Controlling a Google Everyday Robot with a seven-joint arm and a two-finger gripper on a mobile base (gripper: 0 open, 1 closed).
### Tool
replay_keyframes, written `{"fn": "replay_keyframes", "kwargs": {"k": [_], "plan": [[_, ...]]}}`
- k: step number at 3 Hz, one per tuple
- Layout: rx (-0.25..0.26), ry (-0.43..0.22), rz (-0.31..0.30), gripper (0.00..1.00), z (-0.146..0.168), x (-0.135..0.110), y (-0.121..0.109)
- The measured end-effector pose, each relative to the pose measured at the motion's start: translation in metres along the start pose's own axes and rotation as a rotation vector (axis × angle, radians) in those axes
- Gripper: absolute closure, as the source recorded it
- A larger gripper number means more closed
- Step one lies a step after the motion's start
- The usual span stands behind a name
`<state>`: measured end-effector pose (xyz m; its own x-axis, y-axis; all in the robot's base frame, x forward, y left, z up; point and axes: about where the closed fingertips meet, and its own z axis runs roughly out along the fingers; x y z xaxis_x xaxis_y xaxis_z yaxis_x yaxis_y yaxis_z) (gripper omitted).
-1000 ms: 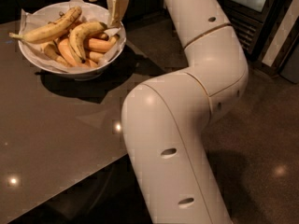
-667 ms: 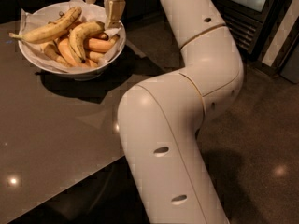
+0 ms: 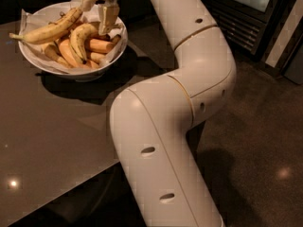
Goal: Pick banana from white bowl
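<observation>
Camera view: gripper (image 3: 96, 19) over white bowl (image 3: 75, 73), fingers (image 3: 108, 14) spread, empty; banana (image 3: 81, 39) top just below.

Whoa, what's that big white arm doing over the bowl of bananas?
A robot arm is reaching across the dark table to a white bowl lined with paper. Its gripper hangs over the far side of the bowl with its fingers open, just above the curved, speckled banana. That banana lies in the bowl beside a longer straight banana and some stubby orange-toned bananas. Nothing is gripped yet.
</observation>
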<state>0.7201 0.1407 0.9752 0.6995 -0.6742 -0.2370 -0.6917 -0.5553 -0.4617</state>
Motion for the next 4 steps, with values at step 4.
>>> {"fn": "replay_keyframes", "kwargs": {"k": [4], "plan": [[-0.077,0.080,0.001,0.42,0.014,0.015,0.010]]}}
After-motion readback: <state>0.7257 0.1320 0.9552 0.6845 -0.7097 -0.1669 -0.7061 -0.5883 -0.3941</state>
